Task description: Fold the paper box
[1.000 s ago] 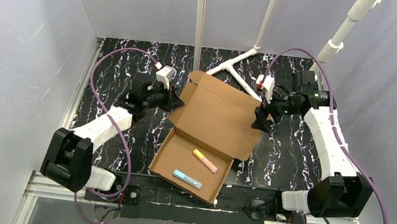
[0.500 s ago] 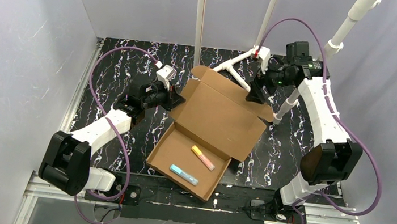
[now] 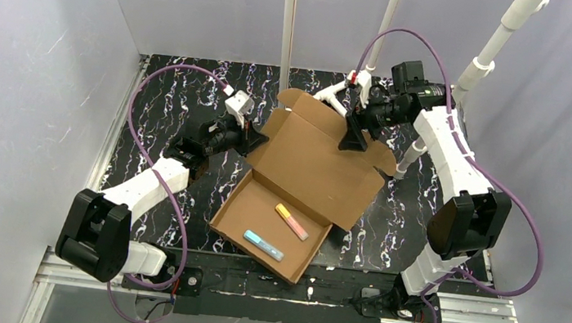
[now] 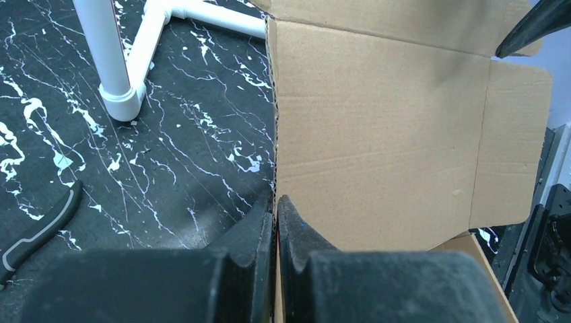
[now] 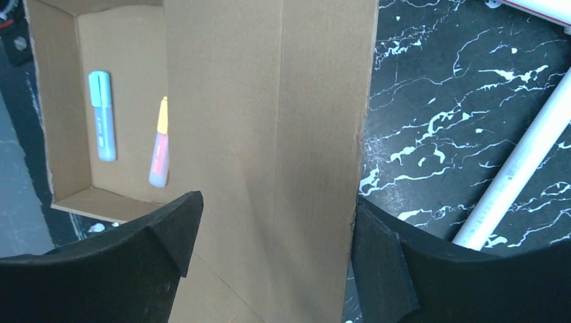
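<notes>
The paper box point(image 3: 296, 183) sits mid-table, lid point(image 3: 320, 161) open toward twelve o'clock, the left gripper point(image 4: 276, 202) pinching the lid's nine o'clock edge and the right gripper point(image 5: 276, 208) spread wide, unclenched, over its one o'clock edge.

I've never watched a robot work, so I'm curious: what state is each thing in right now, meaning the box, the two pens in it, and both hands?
paper box: tray formed, lid open, not folded shut.
left hand: shut on the lid's left edge.
right hand: open, jaws astride the lid's far part.
blue marker: lying flat in the tray.
orange marker: lying flat in the tray, apart from the blue one.
</notes>
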{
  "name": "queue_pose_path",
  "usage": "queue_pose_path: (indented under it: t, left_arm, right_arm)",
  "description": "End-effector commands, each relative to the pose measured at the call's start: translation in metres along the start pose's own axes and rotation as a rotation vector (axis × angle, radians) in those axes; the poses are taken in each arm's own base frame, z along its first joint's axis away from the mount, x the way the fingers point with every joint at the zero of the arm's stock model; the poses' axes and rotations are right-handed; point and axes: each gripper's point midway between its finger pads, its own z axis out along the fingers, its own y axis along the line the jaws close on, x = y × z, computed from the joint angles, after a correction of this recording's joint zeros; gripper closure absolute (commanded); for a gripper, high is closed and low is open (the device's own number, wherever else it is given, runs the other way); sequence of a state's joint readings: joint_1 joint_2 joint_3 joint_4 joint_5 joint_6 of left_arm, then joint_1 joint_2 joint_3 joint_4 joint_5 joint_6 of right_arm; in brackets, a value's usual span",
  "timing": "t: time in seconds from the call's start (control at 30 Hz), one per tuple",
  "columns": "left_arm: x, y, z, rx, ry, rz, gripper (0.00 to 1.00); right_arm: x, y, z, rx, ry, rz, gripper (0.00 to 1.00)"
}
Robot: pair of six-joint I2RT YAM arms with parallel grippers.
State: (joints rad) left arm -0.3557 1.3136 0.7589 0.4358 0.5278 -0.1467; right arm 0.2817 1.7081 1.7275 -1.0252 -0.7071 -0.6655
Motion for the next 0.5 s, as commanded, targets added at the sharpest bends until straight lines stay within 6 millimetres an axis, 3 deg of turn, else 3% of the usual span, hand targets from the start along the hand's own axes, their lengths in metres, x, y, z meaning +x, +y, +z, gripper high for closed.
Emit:
queue_pose_path:
  t: [0.0,0.3,0.47]
  left_arm:
    - [-0.048,-0.009,-0.005,0.01,-0.126,0.092,1.0]
    - [-0.055,-0.005,-0.005,-0.023,-0.146,0.062,1.0]
    - [-0.05,-0.013,-0.014,-0.01,-0.149,-0.044,0.44]
  right_arm:
    - [-0.022,0.008,-0.004,-0.04,-0.074,0.033,0.22]
    - [-0.031,0.003,-0.005,-0.024,-0.095,0.031,0.98]
    - [-0.045,-0.001,-0.027,0.052,-0.08,-0.093,0.99]
